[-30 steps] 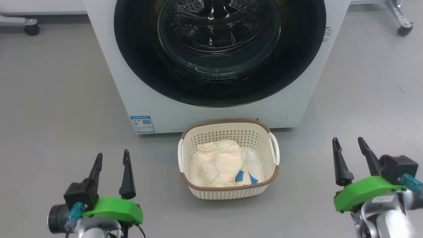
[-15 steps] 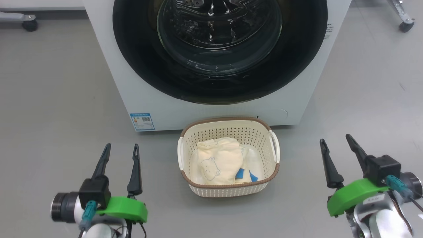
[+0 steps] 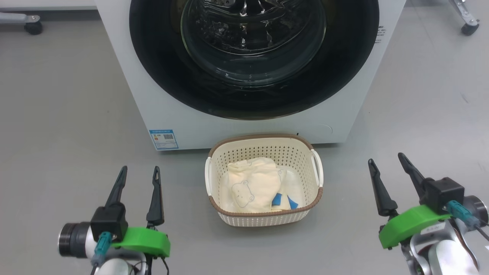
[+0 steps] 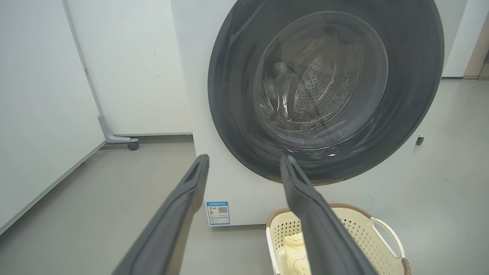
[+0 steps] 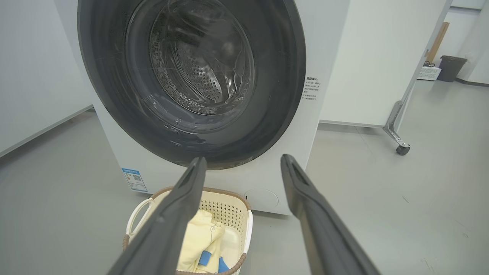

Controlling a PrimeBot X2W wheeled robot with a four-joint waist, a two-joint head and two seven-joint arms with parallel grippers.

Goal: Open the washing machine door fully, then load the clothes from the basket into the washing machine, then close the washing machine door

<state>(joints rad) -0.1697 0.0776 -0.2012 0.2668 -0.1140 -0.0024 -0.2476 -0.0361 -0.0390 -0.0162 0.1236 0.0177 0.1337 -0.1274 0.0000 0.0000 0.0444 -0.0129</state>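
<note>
Both my arms hang low over the grey floor (image 3: 57, 114), one on either side of the basket (image 3: 263, 151), touching nothing. The left gripper (image 3: 140, 170) holds its two dark fingers apart and empty; the right gripper (image 3: 385, 158) does the same. The cream basket sits on the floor just before the white washing machine (image 3: 160, 110), with the clothes (image 3: 250, 187) lying inside it, bear face up and blue cuffs toward my right. The washing machine door (image 3: 344, 76), a glossy black rim around a glass bowl, lies closed against the machine's front. A blue sticker (image 3: 164, 139) marks the front's lower left corner.
</note>
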